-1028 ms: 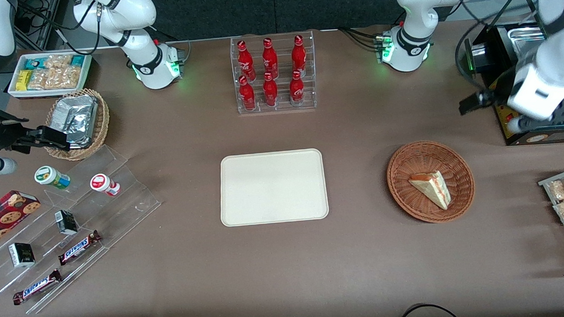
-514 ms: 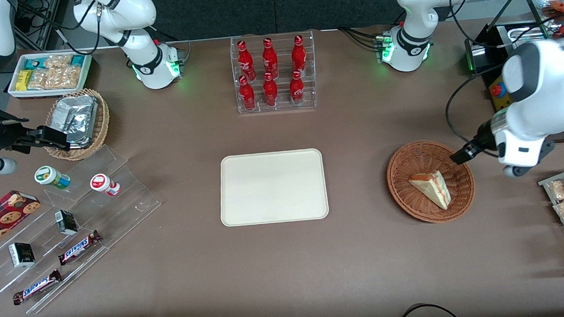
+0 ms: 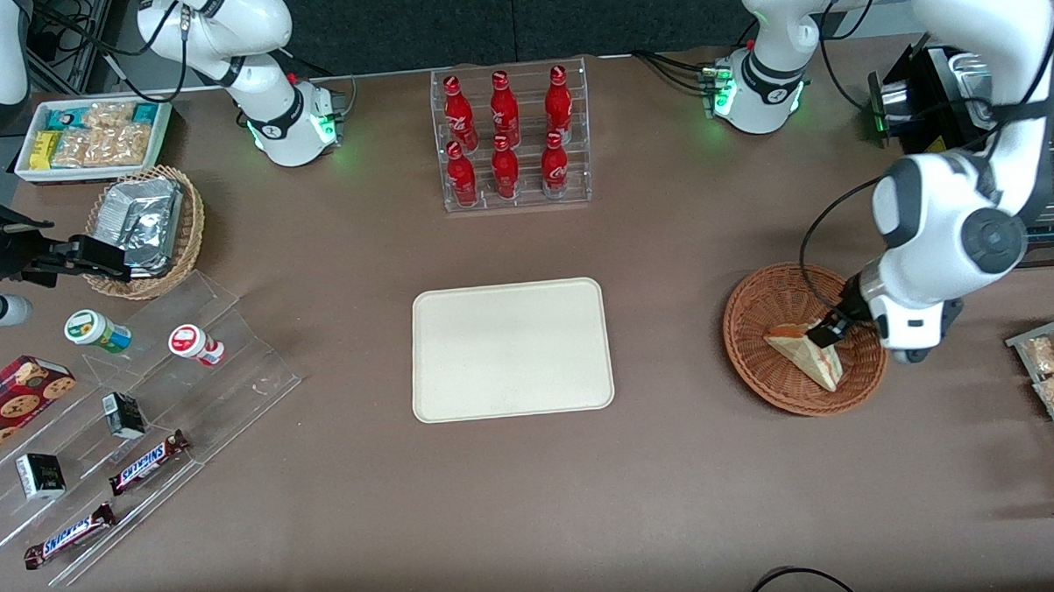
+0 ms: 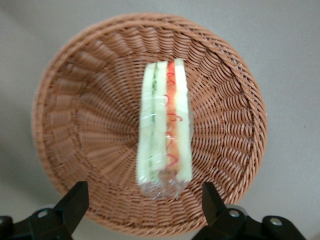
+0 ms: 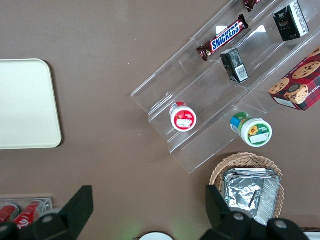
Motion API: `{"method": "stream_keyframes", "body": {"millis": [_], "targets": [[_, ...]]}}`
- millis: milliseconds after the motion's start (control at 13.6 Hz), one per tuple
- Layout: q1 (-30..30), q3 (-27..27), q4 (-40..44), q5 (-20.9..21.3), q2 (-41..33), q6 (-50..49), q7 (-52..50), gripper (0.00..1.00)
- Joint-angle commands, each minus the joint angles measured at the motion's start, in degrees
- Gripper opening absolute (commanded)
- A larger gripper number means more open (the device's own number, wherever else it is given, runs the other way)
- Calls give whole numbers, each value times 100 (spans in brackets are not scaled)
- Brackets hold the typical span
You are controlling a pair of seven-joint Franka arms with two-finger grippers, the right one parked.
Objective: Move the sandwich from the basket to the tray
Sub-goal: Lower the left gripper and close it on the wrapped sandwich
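Since the earlier frames the left arm has swung in over the basket (image 3: 805, 339), and its pincer (image 3: 822, 331) now hangs spread wide above the sandwich (image 4: 165, 131), which lies in the basket's middle. The reach looks nearly done; next it should lower, straddle the wedge, close, then carry it to the tray (image 3: 511, 349). Readable writing: "Snickers" on the bars (image 3: 147, 461).
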Motion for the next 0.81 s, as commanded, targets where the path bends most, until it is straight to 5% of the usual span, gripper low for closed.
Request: {"method": "stream_keyframes", "body": {"millis": [0, 514, 734], "targets": [[-62, -4, 38, -44, 257, 307, -140, 100], [-53, 5, 12, 378, 776, 632, -140, 99], [-53, 5, 29, 475, 838, 650, -140, 26]]}}
